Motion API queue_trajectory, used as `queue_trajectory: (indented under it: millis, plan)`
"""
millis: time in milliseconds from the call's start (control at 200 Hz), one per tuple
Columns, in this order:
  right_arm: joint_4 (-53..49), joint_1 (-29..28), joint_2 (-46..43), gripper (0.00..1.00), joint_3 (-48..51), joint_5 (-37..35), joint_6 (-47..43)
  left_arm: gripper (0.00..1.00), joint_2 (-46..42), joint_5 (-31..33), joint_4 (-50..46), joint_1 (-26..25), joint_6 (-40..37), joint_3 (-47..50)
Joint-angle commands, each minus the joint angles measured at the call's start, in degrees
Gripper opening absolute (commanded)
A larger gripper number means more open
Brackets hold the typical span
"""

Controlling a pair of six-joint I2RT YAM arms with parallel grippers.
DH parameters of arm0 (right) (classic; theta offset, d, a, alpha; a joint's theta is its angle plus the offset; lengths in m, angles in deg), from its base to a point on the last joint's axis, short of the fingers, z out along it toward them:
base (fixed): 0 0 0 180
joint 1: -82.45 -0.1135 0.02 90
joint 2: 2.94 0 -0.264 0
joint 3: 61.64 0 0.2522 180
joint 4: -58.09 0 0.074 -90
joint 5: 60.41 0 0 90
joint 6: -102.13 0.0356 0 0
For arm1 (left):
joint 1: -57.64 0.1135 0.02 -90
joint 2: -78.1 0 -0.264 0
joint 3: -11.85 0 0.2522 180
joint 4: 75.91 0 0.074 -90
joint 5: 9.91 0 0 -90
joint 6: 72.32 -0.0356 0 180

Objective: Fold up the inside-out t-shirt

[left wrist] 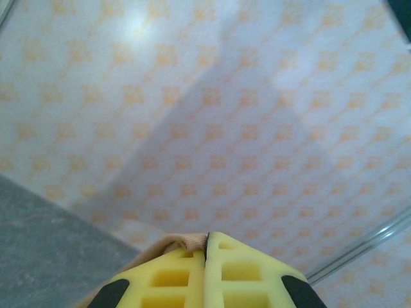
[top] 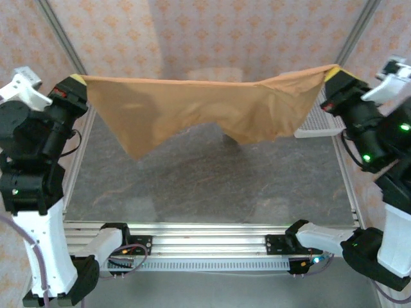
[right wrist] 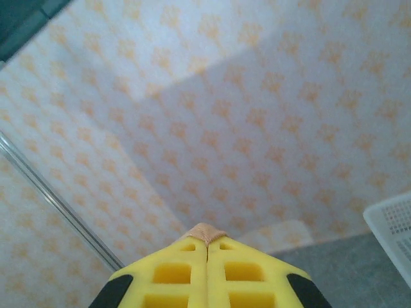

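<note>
My left pincer (top: 78,79) and right pincer (top: 332,72), each clamped shut on one end of its upper edge, held the inside-out t-shirt (top: 205,106) stretched taut above the tabletop (top: 192,186), the spreading step, with laying it down flat judged the next need.

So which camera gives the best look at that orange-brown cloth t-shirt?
Top external: the orange-brown cloth t-shirt hangs stretched between the left gripper and right gripper. Each wrist view catches a sliver pinched in its shut yellow jaws.

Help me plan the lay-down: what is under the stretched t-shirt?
Beneath the hanging t-shirt, grey tabletop shows, with nothing lying on it there. A white mesh basket sits at the right edge, partly behind the cloth. The cloth hides the tabletop's far strip.
</note>
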Motion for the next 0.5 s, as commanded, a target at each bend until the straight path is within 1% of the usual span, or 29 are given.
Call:
queue_trajectory:
  millis: [0,85,175,315,380,420,495]
  plan:
    - [-2.2,0.0,1.3,0.0,-6.3,-3.6,-6.2,0.0,0.4,-1.0,-2.5,0.8,-0.4,-3.6]
    - [-1.1,0.0,3.3,0.0,-9.2,-7.9,-10.4,0.0,1.5,0.2,-2.8,0.7,-1.7,-5.1]
    - [1.1,0.0,7.0,0.0,-9.4,-12.3,-14.2,0.0,3.8,0.2,-2.9,0.8,-2.8,-5.3]
    - [8.1,0.1,12.1,0.0,-6.2,-20.0,-21.8,0.0,8.0,-0.1,2.0,0.8,-3.8,0.4]
    - [11.9,1.5,15.2,0.0,-4.9,-23.2,-25.8,0.0,12.0,0.3,3.3,0.8,-5.0,1.9]
    - [12.8,3.4,17.4,0.0,-4.9,-23.5,-26.4,0.0,14.9,0.1,3.7,0.7,-5.6,2.2]
    - [12.6,7.5,22.0,0.0,-4.7,-20.7,-25.2,0.0,20.3,-0.6,4.5,0.7,-6.9,3.1]
